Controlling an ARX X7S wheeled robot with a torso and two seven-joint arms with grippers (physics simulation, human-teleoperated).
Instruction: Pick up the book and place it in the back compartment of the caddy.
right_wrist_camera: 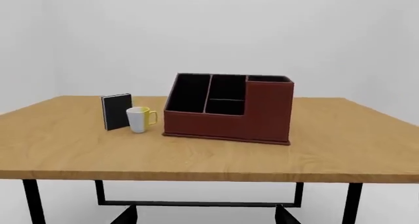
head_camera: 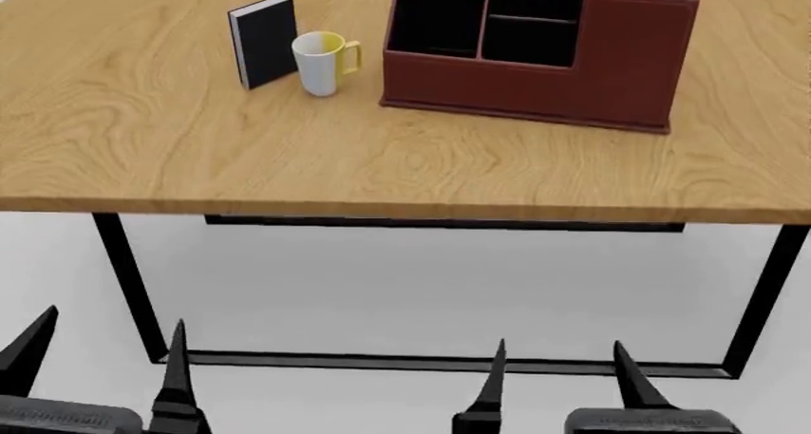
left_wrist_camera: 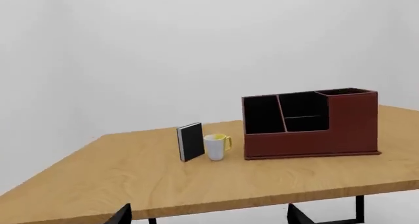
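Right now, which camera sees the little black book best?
The head view: the book looks biggest there, standing upright on the table beside the mug, cover and pale pages showing. The left wrist view and right wrist view show it whole too, but smaller and farther off.

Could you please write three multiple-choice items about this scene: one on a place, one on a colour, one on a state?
1. Where does the mug stand?
A. Between the book and the caddy
B. Inside the caddy
C. Under the table

2. What colour is the mug's handle?
A. Red
B. Yellow
C. Black

3. How is the book positioned?
A. Flat on the table
B. Upright on its edge
C. Held by the left gripper

Key: 1 A, the head view shows it on the table between the two. 2 B, the handle is yellow in all views. 3 B, the book stands unheld; both the left gripper and right gripper are open below the table edge.
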